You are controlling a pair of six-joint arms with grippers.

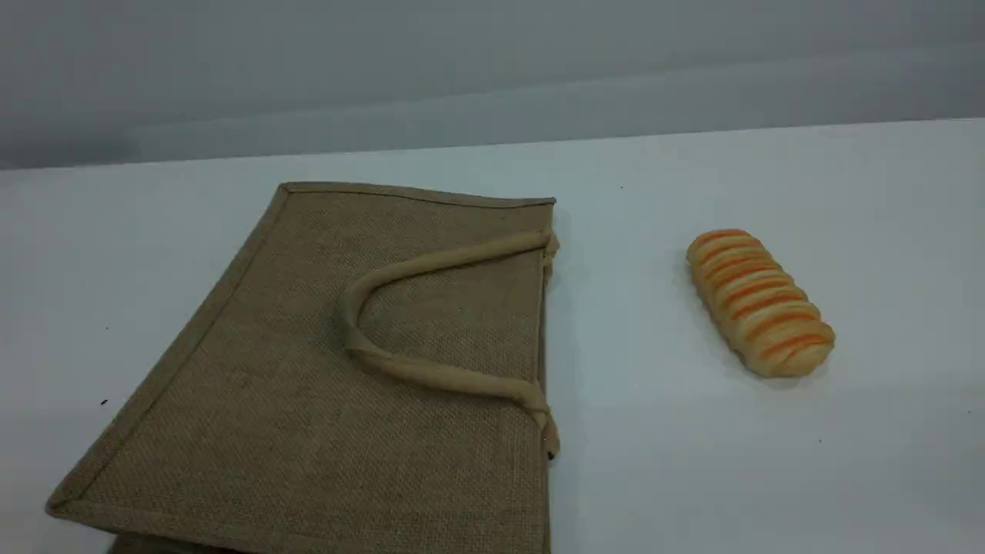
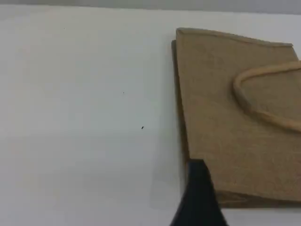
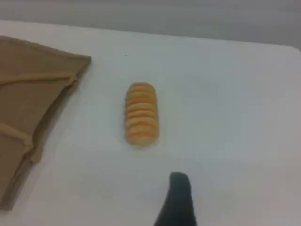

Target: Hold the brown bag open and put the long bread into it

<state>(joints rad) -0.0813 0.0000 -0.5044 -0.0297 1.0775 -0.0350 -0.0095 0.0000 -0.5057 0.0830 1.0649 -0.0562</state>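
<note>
The brown bag lies flat on the white table, its mouth edge on the right and a beige loop handle folded back over its top face. To its right, apart from it, the long bread lies at a slant. No arm shows in the scene view. In the left wrist view one dark fingertip of my left gripper hangs over the near corner of the bag. In the right wrist view one dark fingertip hangs short of the bread, with the bag at the left. Neither gripper holds anything.
The white table ends at a far edge in front of a grey wall. The bag's near edge runs off the bottom of the scene view.
</note>
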